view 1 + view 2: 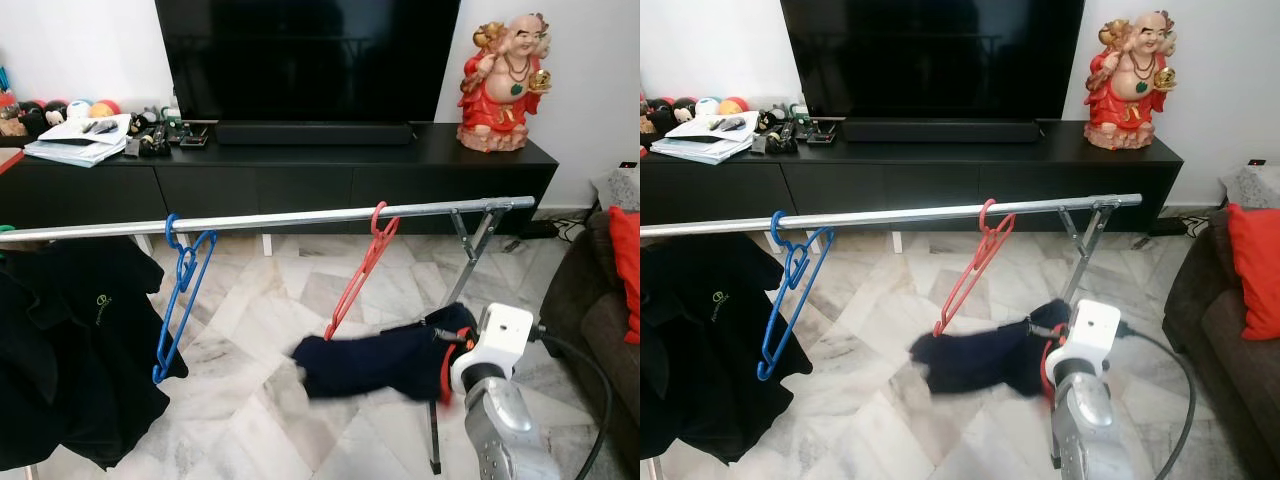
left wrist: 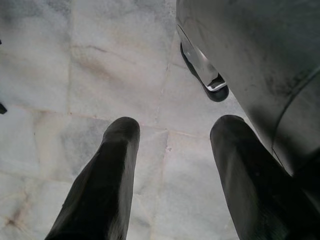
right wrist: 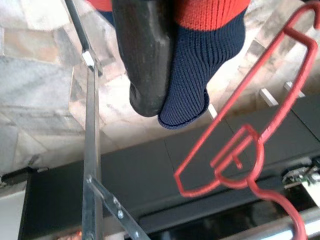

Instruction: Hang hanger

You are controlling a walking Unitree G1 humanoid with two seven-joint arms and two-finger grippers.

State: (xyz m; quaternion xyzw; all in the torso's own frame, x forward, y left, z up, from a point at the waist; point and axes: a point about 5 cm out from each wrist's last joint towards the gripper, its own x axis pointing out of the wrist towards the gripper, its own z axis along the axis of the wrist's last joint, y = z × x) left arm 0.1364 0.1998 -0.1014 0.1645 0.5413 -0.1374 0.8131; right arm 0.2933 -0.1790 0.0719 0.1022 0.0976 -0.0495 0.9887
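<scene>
Red hanger on the rail, garment in the right hand.

Far to the left of the right hand, a black shirt (image 1: 70,350) hangs on the rail (image 1: 300,217), with an empty blue hanger (image 1: 180,300) beside it. The left hand (image 2: 170,175) hangs idle over the floor, fingers spread and empty. The red hanger (image 1: 360,270) is hooked on the rail, tilted, above and just left of the right hand (image 3: 150,65), which pinches a navy garment (image 1: 385,362) with an orange band. Hooking looks done; judging by the grip, what remains is releasing or dressing the garment.
</scene>
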